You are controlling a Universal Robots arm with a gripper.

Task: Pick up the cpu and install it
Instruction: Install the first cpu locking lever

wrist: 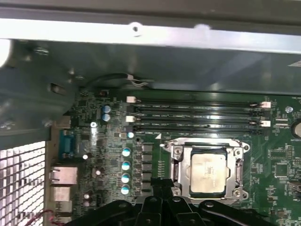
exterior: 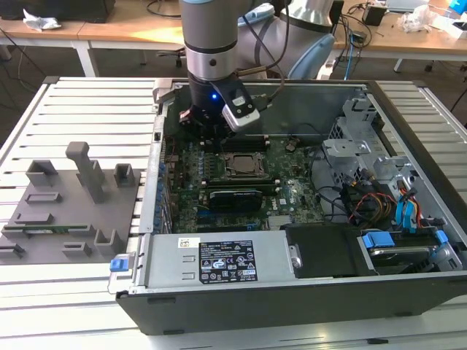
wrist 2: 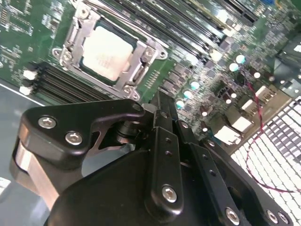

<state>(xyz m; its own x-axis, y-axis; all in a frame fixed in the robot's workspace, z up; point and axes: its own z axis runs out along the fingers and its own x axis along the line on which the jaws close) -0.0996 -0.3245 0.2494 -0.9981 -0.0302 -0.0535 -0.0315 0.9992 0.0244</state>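
Note:
The cpu (exterior: 239, 165) lies flat in the motherboard's socket, its pale silvery top showing inside the metal socket frame (wrist: 175, 157). Both wrist views show the cpu (wrist 2: 107, 52) (wrist: 208, 173) seated there, square to the frame. My gripper (exterior: 202, 137) hangs low over the green board, just to the exterior view's left of the socket. Its black fingers (wrist 2: 160, 108) are shut together, nothing is held between them, and they stand apart from the chip. In the first wrist view the gripper (wrist: 162, 184) tip sits beside the socket's edge.
The open computer case (exterior: 408, 95) surrounds the board. A long black card (exterior: 233, 197) lies in front of the socket and memory slots (wrist: 197, 115) behind it. The power supply cover (exterior: 219, 259), drive cage and cables (exterior: 379, 197) fill the near and right side. A grey fixture (exterior: 73, 204) lies outside the case.

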